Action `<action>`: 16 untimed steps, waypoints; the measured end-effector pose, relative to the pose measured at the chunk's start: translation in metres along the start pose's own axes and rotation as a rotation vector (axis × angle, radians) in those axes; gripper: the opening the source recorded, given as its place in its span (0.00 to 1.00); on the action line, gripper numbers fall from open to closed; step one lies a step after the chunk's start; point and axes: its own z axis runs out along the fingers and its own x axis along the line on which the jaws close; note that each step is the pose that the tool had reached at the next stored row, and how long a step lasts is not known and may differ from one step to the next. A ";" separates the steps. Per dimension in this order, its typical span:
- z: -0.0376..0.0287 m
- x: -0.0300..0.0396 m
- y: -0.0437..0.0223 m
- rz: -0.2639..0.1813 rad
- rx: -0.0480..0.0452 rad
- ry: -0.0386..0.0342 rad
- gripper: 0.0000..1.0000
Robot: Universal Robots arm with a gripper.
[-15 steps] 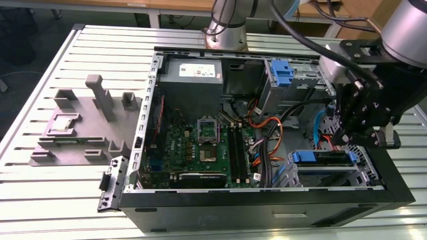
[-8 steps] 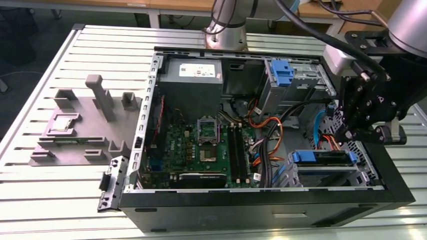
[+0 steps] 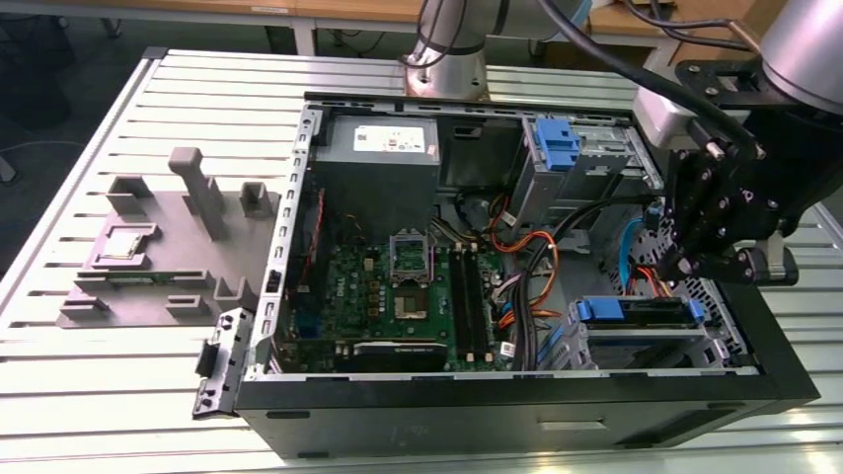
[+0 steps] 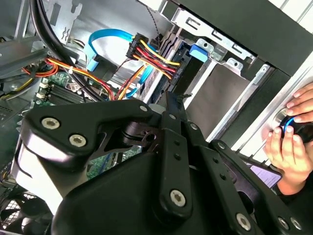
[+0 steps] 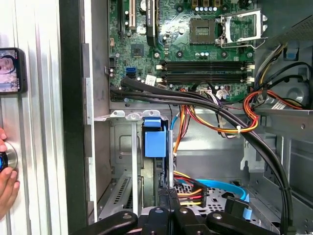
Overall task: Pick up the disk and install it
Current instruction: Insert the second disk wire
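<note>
Inside the open case (image 3: 777, 385), the gripper (image 3: 685, 265) hangs with fingers together, holding nothing, above the disk (image 3: 639, 312) seated in its bay. Nearby cables (image 3: 527, 257) could snag it.

The black linkage of the gripper (image 4: 168, 110) takes up the foreground, its narrow tip reaching toward a bundle of red, yellow and black wires (image 4: 149, 54). A light blue flat cable (image 4: 105, 41) loops beside the bundle. Beyond, a blue plastic tab (image 4: 199, 53) sits at a metal drive bay (image 4: 215, 95). A hand (image 4: 291, 142) rests on a round knob outside the case.
</note>
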 end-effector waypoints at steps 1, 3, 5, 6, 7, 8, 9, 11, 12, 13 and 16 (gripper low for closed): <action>-0.0002 -0.0004 0.0000 0.000 -0.0003 0.0002 0.10; -0.0013 -0.0014 0.0001 0.000 -0.0046 0.0017 0.10; -0.0039 -0.0025 0.0000 0.000 -0.0083 0.0023 0.10; -0.0049 -0.0040 -0.0001 0.000 -0.0096 0.0021 0.10; -0.0057 -0.0066 -0.0001 0.000 -0.0108 0.0023 0.10; -0.0063 -0.0095 0.0000 0.000 -0.0118 0.0025 0.10; -0.0065 -0.0129 0.0001 0.000 -0.0128 0.0025 0.10; -0.0067 -0.0189 0.0003 0.000 -0.0149 0.0032 0.10; -0.0073 -0.0214 0.0003 0.000 -0.0164 0.0037 0.10; -0.0081 -0.0234 0.0004 0.000 -0.0176 0.0042 0.10; -0.0120 -0.0268 0.0003 0.000 -0.0206 0.0054 0.10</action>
